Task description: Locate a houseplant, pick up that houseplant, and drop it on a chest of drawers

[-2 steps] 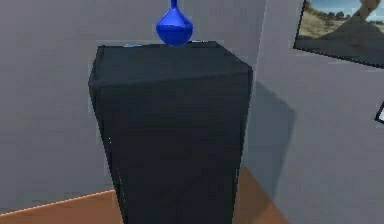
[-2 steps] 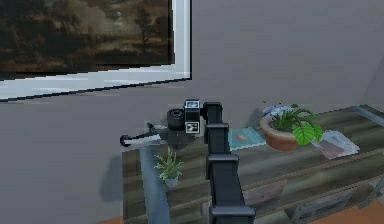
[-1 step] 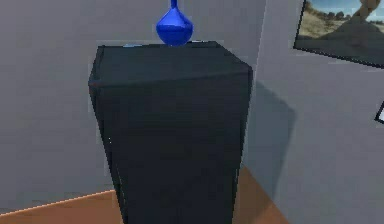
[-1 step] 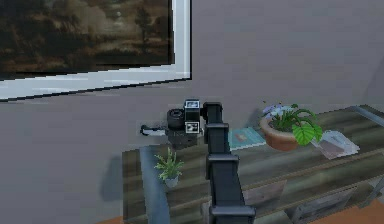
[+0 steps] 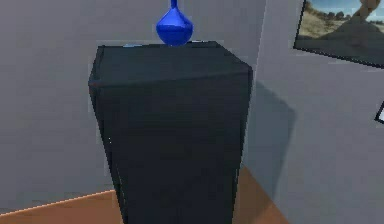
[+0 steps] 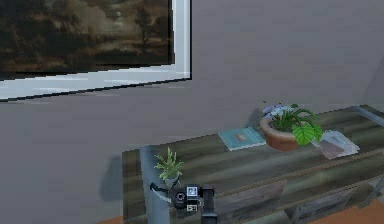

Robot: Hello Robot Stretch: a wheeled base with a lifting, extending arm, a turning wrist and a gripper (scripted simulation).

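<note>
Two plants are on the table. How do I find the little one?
Look under the big framed painting to the long wooden table. The little plant stands at its left end in the arm side view. It is thin and spiky, while the other plant is bushy and sits in a wide brown bowl.

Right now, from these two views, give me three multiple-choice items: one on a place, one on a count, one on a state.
1. Where does the blue vase stand? A) on the dark cabinet B) on the floor C) on a chair
2. How many potted plants stand on the wooden table? A) one B) two C) four
3. How does the teal book lie? A) flat on the table B) upright against the wall C) on the floor
Answers: A, it tops the cabinet; B, a small plant and a larger plant; A, its cover faces up.
</note>
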